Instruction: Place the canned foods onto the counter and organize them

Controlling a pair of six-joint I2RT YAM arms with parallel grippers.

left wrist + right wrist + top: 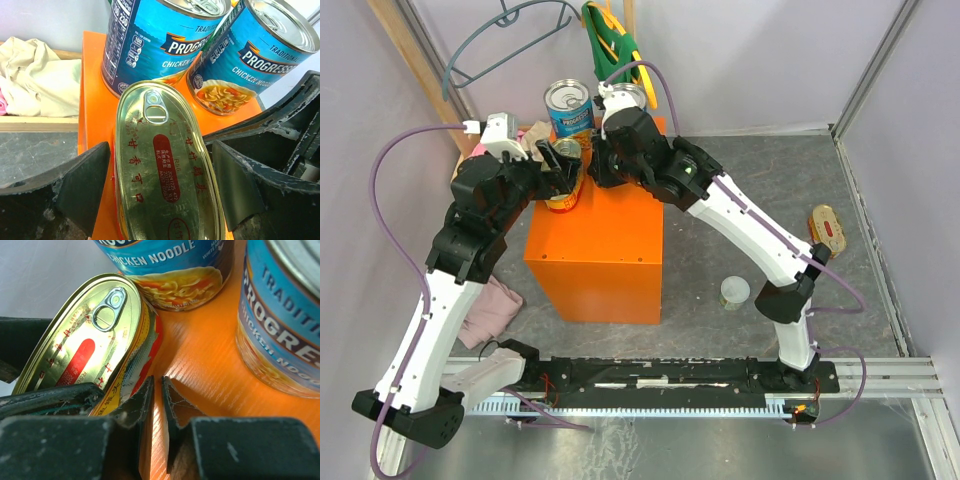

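Our flat oval yellow-red tin (167,180) sits by the back-left corner of the big orange box (600,260). The left gripper (160,165) is apart around it, and the right gripper (157,400) is nearly together alongside, holding nothing. We reckon a sloppy pull-back knocks it into the tall blue-labelled cans (165,45).

Grey desk (740,190) carries orange box desk (605,260), small white-lidded can (735,292) near front right, flat oval tin (828,232) far right, pink cloth (495,308) at left. On the box top: two tall blue cans (150,40) (255,55) at the far edge, a second oval tin (165,170) lying flat.
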